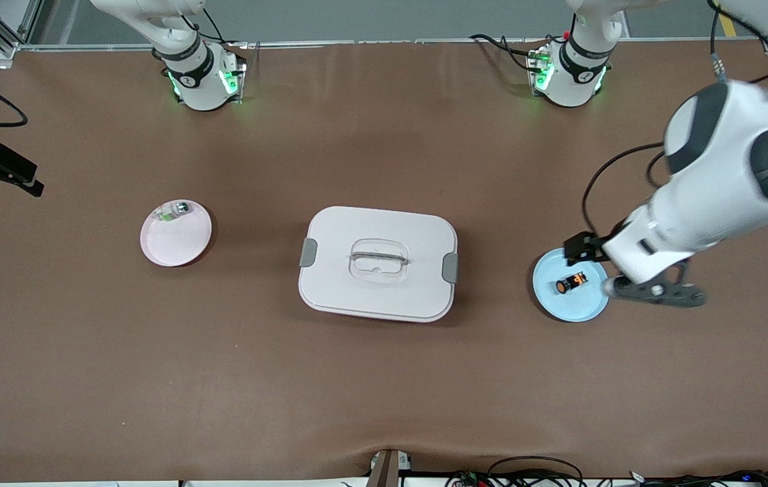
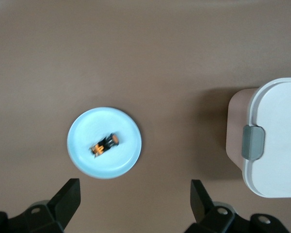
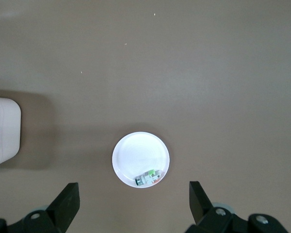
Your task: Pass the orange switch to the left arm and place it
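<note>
My left gripper (image 2: 133, 204) hangs over the blue plate (image 1: 590, 310), jaws wide, empty. Orange switch (image 1: 571, 283) lies on its side mid-plate, orange end toward 8 o'clock. Likely light, rigid, rolls: pinch across the black barrel. Right gripper (image 3: 131, 206) open, waiting over the pink plate (image 1: 184, 243).

The black and orange switch (image 1: 571, 283) lies on a light blue plate (image 1: 587, 308); the box (image 1: 378, 264) is white with grey clips.

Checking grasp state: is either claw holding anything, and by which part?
Nothing held. Left claw open above the blue plate with the orange switch; right claw open above the pink plate.
</note>
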You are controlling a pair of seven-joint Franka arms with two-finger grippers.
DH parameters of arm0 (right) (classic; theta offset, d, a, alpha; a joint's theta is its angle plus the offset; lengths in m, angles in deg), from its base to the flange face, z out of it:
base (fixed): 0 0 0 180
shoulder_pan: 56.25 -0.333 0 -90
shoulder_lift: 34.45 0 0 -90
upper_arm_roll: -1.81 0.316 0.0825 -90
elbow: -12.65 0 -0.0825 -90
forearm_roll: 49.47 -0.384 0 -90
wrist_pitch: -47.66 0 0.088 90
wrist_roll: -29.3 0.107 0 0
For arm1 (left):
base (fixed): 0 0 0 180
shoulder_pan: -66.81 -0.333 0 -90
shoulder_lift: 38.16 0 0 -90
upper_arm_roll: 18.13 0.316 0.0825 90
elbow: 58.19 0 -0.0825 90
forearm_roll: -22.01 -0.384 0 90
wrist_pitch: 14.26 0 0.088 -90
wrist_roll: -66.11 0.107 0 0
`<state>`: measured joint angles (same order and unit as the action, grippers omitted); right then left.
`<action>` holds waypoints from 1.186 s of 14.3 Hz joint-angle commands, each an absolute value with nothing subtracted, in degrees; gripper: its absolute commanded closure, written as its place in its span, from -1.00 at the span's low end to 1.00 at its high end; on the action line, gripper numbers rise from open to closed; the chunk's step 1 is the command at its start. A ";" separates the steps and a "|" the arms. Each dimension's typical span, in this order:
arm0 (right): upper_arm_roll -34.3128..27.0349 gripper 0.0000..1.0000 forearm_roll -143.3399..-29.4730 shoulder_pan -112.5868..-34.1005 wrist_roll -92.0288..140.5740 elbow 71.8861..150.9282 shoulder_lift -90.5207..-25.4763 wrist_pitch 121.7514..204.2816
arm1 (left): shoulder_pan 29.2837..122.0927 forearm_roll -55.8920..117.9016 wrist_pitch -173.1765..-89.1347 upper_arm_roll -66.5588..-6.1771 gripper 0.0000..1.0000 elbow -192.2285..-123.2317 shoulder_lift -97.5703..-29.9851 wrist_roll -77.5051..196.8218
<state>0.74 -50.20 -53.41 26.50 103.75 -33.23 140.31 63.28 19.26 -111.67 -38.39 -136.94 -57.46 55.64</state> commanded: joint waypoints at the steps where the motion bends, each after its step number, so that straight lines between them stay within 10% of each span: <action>1: 1.11 -1.00 -50.00 -52.91 26.23 103.00 -33.30 139.33 | 68.20 22.19 -108.31 -29.14 -1.00 -138.52 -50.83 55.74; 6: 1.11 -1.00 -50.00 -53.26 26.14 103.00 -33.30 139.33 | 71.30 22.19 -106.89 -19.28 -1.00 -142.74 -42.56 55.83; 17: 1.02 -1.00 -49.91 -52.91 26.14 102.91 -33.30 139.42 | 70.51 22.28 -98.10 -18.84 -1.00 -142.30 -39.56 56.18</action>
